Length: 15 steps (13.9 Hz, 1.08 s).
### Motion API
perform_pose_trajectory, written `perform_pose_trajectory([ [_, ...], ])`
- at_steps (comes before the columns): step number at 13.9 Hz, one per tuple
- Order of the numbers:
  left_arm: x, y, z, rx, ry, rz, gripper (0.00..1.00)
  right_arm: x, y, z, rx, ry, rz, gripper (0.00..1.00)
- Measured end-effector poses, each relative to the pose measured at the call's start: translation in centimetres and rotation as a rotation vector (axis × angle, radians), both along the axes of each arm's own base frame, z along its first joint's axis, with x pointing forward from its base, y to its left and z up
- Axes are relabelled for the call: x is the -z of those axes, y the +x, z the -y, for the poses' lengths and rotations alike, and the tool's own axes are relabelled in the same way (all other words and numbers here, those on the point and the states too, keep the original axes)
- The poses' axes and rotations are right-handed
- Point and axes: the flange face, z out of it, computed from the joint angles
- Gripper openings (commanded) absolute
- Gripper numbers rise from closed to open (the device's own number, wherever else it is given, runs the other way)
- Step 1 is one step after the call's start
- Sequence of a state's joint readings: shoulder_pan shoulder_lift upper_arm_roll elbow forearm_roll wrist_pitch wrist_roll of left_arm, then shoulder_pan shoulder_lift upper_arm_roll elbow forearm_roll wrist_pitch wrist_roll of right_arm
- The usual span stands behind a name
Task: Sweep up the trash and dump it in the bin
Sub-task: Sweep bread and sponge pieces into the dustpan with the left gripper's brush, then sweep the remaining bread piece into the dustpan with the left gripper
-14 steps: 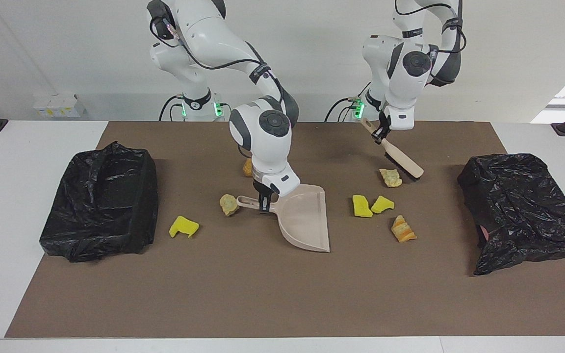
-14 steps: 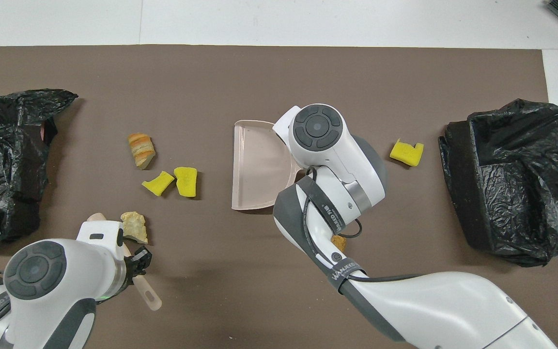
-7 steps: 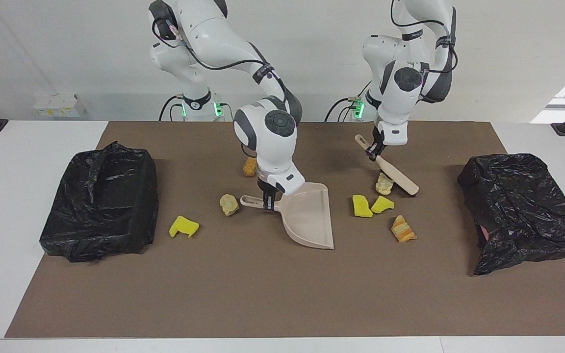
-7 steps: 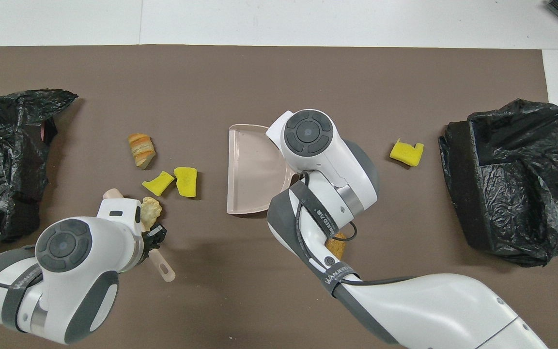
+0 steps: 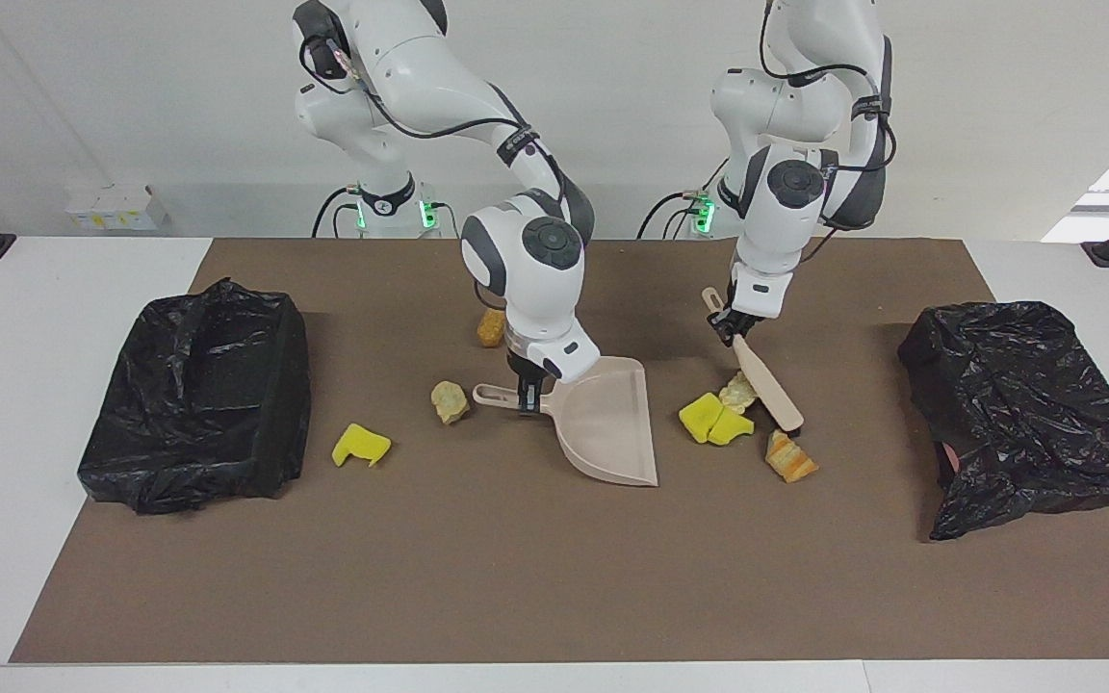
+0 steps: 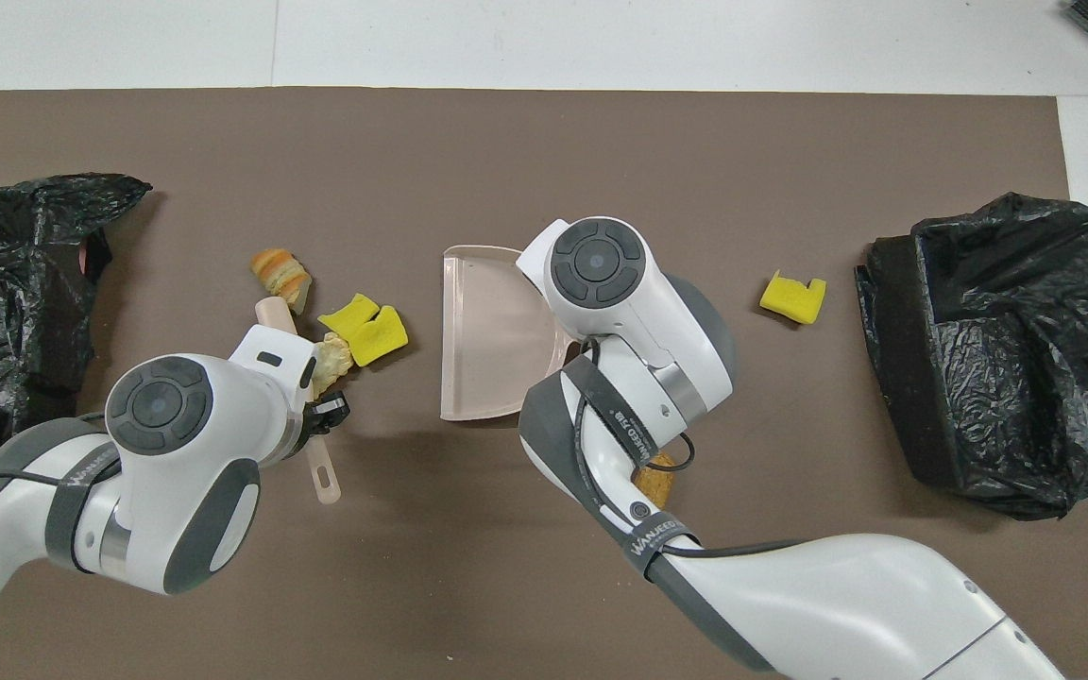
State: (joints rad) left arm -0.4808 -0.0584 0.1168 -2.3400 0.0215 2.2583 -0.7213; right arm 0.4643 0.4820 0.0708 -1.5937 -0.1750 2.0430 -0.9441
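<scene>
My right gripper (image 5: 523, 396) is shut on the handle of the beige dustpan (image 5: 607, 423), whose mouth rests on the mat facing the left arm's end. My left gripper (image 5: 730, 324) is shut on the brush (image 5: 768, 390) handle, bristles down on the mat. The brush presses a tan lump (image 5: 737, 389) against two yellow chunks (image 5: 711, 421) beside the dustpan's mouth. A striped bread scrap (image 5: 788, 458) lies by the brush tip. More trash sits apart: a tan lump (image 5: 449, 401), a yellow chunk (image 5: 360, 446) and an orange-brown lump (image 5: 489, 327).
Two bins lined with black bags stand on the brown mat, one at the right arm's end (image 5: 198, 395) and one at the left arm's end (image 5: 1026, 404). In the overhead view the right arm hides the dustpan's handle (image 6: 492, 331).
The left gripper swept the brush away from the robots and toward the dustpan, pushing the tan lump into the two yellow chunks, which slid closer to the pan. The dustpan turned slightly.
</scene>
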Motion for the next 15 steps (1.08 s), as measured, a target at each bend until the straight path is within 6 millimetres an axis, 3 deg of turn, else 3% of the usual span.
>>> perform_pose_trajectory([
  [3,0.3,0.5,1.4,0.117,-0.048,-0.007,0.00,0.0,0.0,0.0,0.000,0.000,0.000,0.00],
  [6,0.7,0.3,4.6,0.265,-0.070,0.016,0.00,0.0,0.0,0.0,0.000,0.000,0.000,0.00],
  [10,-0.7,-1.4,11.7,0.370,-0.177,0.029,0.00,0.0,0.0,0.0,0.000,0.000,0.000,0.00],
  [12,-1.9,-1.2,13.9,0.341,-0.212,0.042,0.00,0.0,0.0,0.0,0.000,-0.001,0.000,0.00],
  [15,-2.5,-0.4,13.9,0.248,-0.213,0.023,0.00,0.0,0.0,0.0,0.000,-0.001,0.000,0.00],
])
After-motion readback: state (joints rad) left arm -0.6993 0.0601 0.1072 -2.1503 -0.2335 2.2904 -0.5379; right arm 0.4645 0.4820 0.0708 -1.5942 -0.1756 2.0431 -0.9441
